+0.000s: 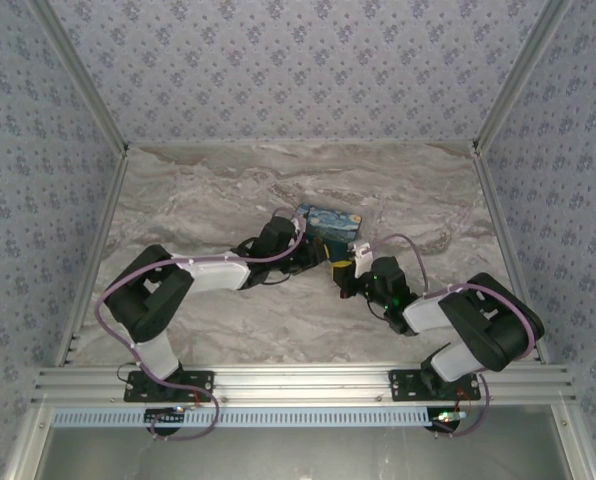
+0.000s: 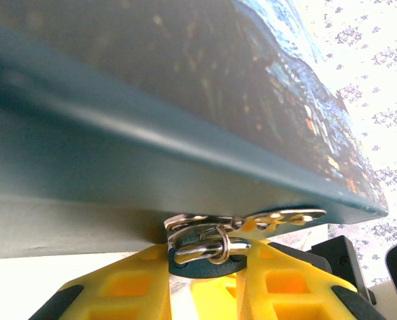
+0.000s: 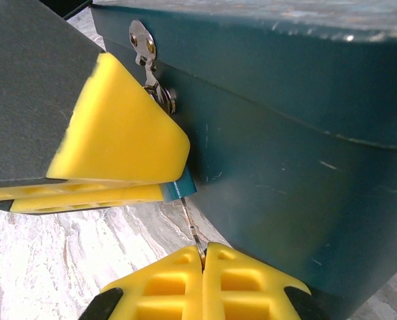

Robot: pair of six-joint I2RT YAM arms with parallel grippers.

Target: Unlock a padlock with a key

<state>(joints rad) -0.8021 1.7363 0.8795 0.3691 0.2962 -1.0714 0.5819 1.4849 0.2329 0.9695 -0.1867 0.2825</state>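
Note:
The padlock's small teal body (image 2: 205, 268) is clamped between the yellow fingers of my left gripper (image 2: 208, 272), which is shut on it. Its silvery shackle (image 2: 202, 253) passes through the metal hasp (image 2: 252, 220) on the front of the box. In the right wrist view the thin dark key (image 3: 193, 223) runs from my right gripper (image 3: 202, 257), shut on its head, up into the bottom of the padlock (image 3: 181, 189). A yellow finger (image 3: 118, 143) of the left gripper covers most of the lock there. From above, the left gripper (image 1: 318, 252) and right gripper (image 1: 344, 272) meet at the box's front.
The blue starry-print box (image 1: 330, 222) stands mid-table on the marble top (image 1: 208, 200), its dark teal wall (image 3: 285, 133) close beside both grippers. Patterned walls enclose the table on three sides. An aluminium rail (image 1: 298, 385) runs along the near edge.

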